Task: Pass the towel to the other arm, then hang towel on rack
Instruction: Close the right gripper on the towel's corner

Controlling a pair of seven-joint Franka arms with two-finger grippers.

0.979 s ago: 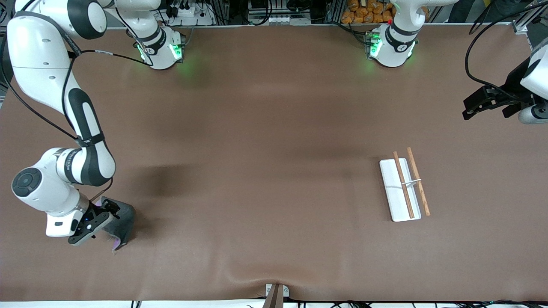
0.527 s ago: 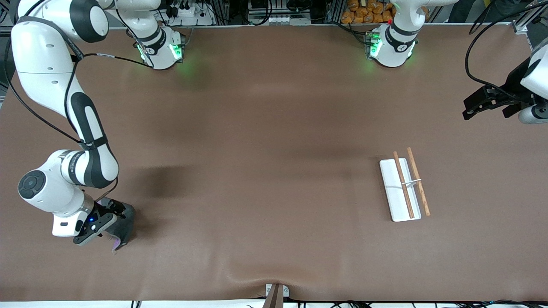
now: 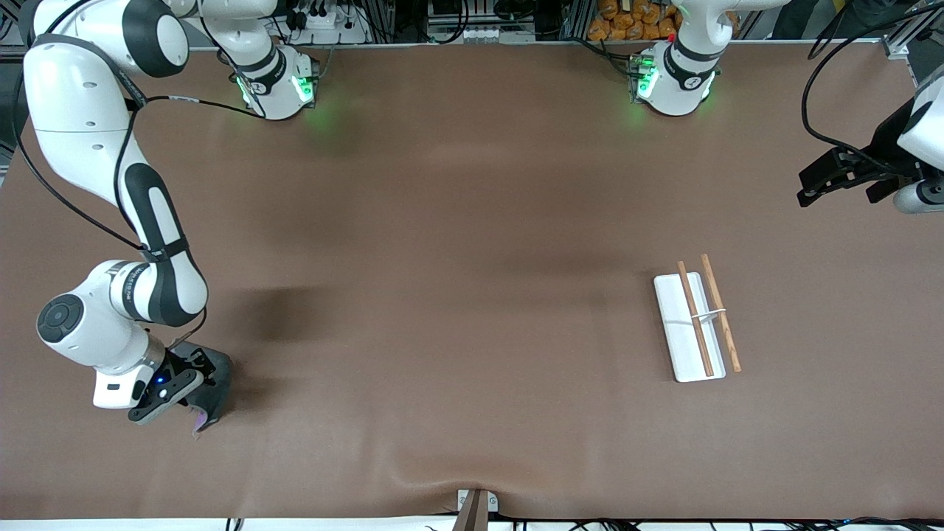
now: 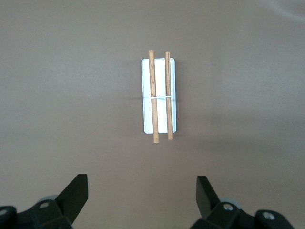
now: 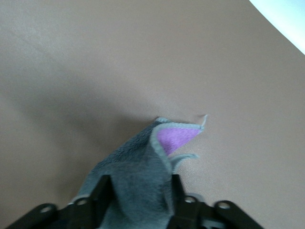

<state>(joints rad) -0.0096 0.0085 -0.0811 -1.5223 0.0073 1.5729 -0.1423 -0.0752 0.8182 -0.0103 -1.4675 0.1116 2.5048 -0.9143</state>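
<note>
Front view: towel (image 3: 210, 383) near table edge (image 3: 295, 514)

Over the last second the right gripper (image 3: 193, 377) has sunk lower onto the towel (image 3: 210, 394) at the right arm's end of the table, and its arm has shifted slightly toward the middle of the table. The fingers (image 5: 102, 188), spread wide a second ago, are now closing around the grey cloth, which is not yet gripped between them. The towel's visible grey patch in the front view has grown smaller as the gripper came down over it, the purple corner (image 5: 174, 138) poking out beneath.
</note>
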